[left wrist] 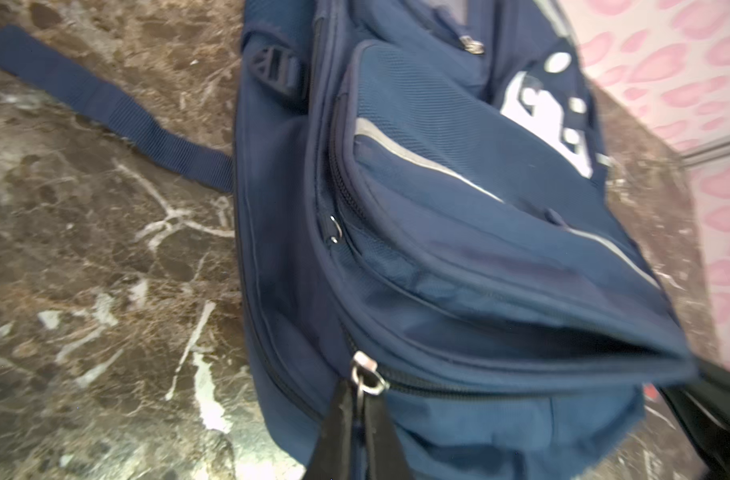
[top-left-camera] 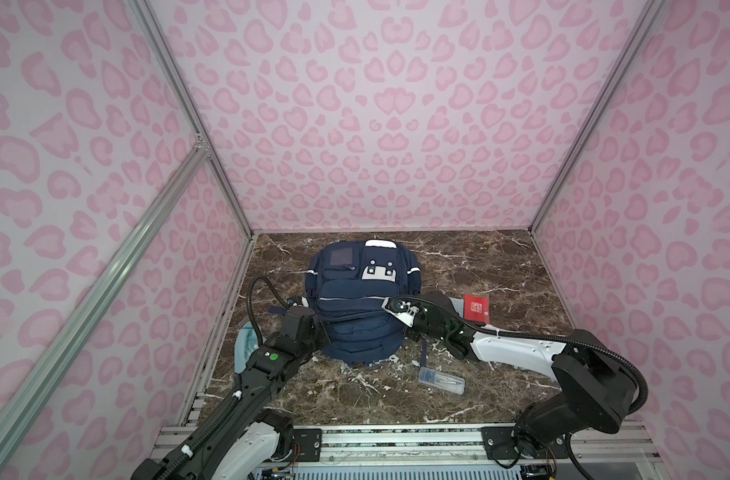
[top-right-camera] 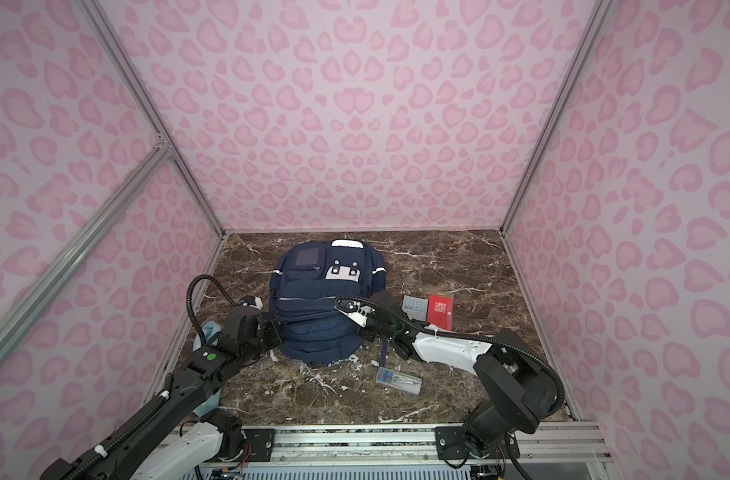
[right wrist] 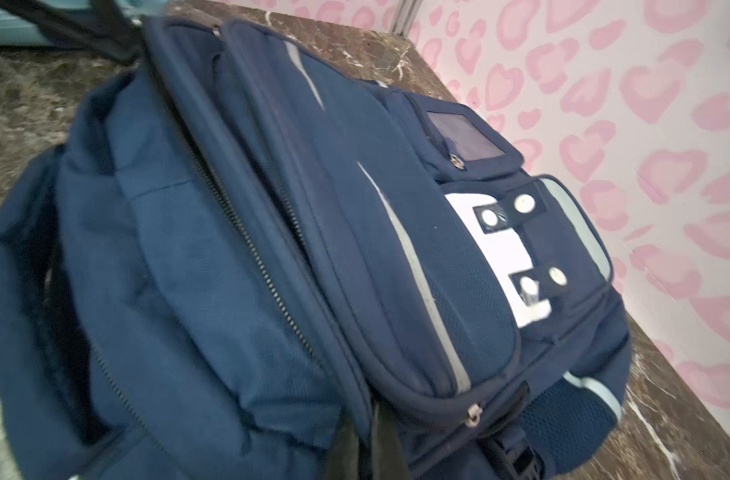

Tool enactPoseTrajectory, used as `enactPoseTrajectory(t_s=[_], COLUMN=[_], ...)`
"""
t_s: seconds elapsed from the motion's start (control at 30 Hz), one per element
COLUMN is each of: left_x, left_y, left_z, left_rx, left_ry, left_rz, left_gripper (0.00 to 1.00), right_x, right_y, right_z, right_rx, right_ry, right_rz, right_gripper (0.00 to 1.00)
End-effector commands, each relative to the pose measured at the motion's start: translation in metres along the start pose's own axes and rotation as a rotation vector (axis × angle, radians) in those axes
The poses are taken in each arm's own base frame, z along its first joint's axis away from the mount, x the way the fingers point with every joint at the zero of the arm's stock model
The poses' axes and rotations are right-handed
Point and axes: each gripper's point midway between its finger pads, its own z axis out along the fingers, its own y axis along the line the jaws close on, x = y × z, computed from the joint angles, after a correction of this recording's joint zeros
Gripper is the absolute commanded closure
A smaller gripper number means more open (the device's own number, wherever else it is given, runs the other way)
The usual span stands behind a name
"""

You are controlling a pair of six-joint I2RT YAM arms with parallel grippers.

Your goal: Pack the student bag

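Your left gripper [left wrist: 361, 401] clamps a zipper pull [left wrist: 368, 374] on the student bag [top-left-camera: 355, 299]; your right gripper [right wrist: 371, 442] sits closed against its side.

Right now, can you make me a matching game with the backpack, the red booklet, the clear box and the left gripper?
Things: 1 student bag; 2 red booklet; 3 clear plastic case; 4 left gripper.
Places: A beside the calculator; B shut on a zipper pull; C middle of the marble table; D closest to the table's near edge.
Pairs: 1-C; 2-A; 3-D; 4-B.
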Motion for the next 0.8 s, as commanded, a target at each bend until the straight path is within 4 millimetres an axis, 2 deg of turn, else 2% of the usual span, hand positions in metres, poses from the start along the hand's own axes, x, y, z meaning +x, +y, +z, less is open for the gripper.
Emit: enactPoseTrajectory(t_s=[0.0, 0.03, 0.13, 0.23, 0.3, 0.37, 0.4, 0.5, 0.63, 0.7, 0.77], left_x=[-0.002, 0.003, 0.018, 0.026, 0.029, 0.031, 0.033, 0.037, 0.04, 0.041, 0.042], left_y=[0.019, 0.011, -0.027, -0.073, -0.09, -0.101, -0.107, -0.123, -0.132, -0.131, -0.132], left_z=[-0.006, -0.007, -0.013, -0.023, -0.025, -0.024, -0.023, -0.021, -0.023, -0.023, -0.025], left_rx=[-0.094, -0.07, 0.079, 0.269, 0.31, 0.328, 0.343, 0.387, 0.416, 0.42, 0.426], left_ry=[-0.036, -0.021, 0.035, 0.064, 0.087, 0.099, 0.11, 0.152, 0.173, 0.179, 0.18], left_rz=[0.033, 0.049, 0.071, 0.06, 0.077, 0.101, 0.104, 0.104, 0.105, 0.108, 0.111], left_gripper=[0.97, 0.97, 0.97, 0.97, 0.97, 0.97, 0.97, 0.97, 0.97, 0.97, 0.97], right_x=[0.024, 0.018, -0.005, -0.029, -0.044, -0.057, -0.062, -0.067, -0.064, -0.059, -0.052], right_y=[-0.076, -0.075, -0.061, -0.032, -0.013, 0.015, 0.025, 0.059, 0.081, 0.086, 0.087], right_z=[-0.004, -0.003, -0.006, -0.023, -0.036, -0.042, -0.041, -0.034, -0.019, -0.01, -0.002], right_rx=[0.318, 0.299, 0.244, 0.171, 0.127, 0.035, 0.021, -0.03, -0.065, -0.075, -0.075], right_ry=[0.075, 0.064, 0.031, -0.006, -0.073, -0.164, -0.185, -0.162, -0.144, -0.116, -0.074], right_rz=[0.159, 0.167, 0.164, 0.13, 0.137, 0.127, 0.123, 0.045, -0.008, -0.019, -0.037], right_gripper=[1.0, 0.99, 0.65, 0.5, 0.4, 0.23, 0.2, 0.23, 0.25, 0.31, 0.45])
